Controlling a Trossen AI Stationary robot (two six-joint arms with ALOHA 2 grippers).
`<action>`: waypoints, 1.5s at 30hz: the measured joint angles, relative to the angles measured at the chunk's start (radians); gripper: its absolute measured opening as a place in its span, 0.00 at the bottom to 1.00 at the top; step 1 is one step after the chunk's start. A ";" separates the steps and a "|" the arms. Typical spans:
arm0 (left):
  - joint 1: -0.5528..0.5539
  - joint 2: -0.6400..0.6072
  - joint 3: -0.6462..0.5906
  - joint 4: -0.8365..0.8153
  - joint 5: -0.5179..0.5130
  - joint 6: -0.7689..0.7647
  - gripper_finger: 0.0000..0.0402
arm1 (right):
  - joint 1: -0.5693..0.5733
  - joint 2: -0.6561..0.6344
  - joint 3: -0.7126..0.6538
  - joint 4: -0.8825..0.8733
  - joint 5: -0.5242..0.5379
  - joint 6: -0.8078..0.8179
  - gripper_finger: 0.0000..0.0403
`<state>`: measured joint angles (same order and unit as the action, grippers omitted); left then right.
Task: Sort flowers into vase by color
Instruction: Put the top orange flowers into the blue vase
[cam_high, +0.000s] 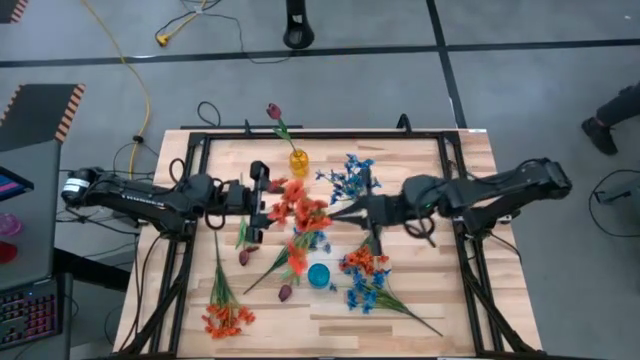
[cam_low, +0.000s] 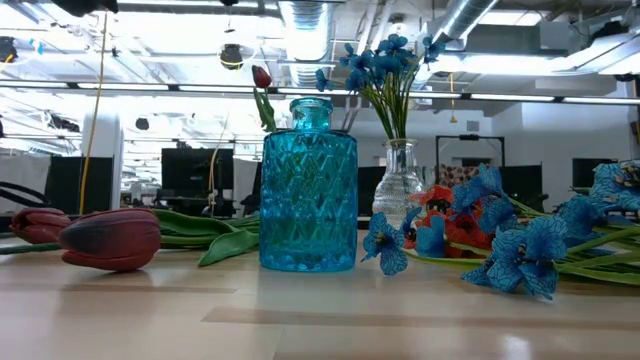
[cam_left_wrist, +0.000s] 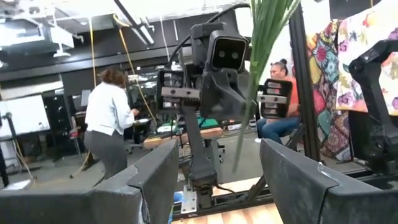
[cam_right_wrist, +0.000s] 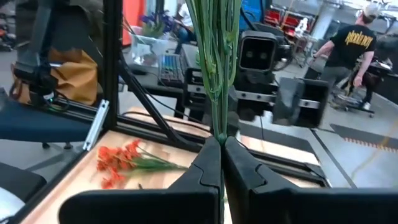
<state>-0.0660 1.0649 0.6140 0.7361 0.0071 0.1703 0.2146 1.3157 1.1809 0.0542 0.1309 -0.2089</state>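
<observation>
My right gripper (cam_high: 338, 212) reaches in from the table's right and is shut on an orange-red spray (cam_high: 303, 208) at the table's middle. My left gripper (cam_high: 257, 205) stands open just left of those blossoms. In its wrist view the green stems (cam_left_wrist: 258, 68) hang ahead of its open fingers (cam_left_wrist: 214, 180), apart from them. A blue glass vase (cam_low: 309, 190) stands near the front. Behind it a clear vase (cam_low: 398, 185) holds blue blossoms (cam_low: 385, 60). A small yellow vase (cam_high: 298, 160) holds a maroon tulip (cam_high: 273, 112). My right gripper pinches the orange-red spray's bundled green stems (cam_right_wrist: 216, 127) between its two shut fingers. The fingers come in level from the table's right and lie across the stems. The stems rise upright above the fingers, and the blossoms are out of the wrist view.
Loose flowers lie on the wooden table: an orange spray (cam_high: 228, 316) near the left front, mixed orange and blue sprays (cam_high: 365, 276) right of the blue vase, and maroon buds (cam_low: 110, 238) left of it. People move in the room beyond the table.
</observation>
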 joint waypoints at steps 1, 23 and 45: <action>-0.009 0.000 0.000 0.000 -0.003 0.011 0.53 | 0.005 0.021 0.000 0.027 0.000 0.000 0.07; -0.117 0.002 0.000 -0.019 -0.020 0.063 0.53 | -0.051 0.277 0.000 0.351 0.010 0.000 0.07; -0.117 0.117 0.001 0.141 -0.102 0.094 0.53 | -0.056 0.277 0.000 0.357 0.009 0.001 0.07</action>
<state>-0.1833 1.1824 0.6147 0.8768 -0.0944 0.2645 0.1583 1.5925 1.1809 0.4114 0.1402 -0.2077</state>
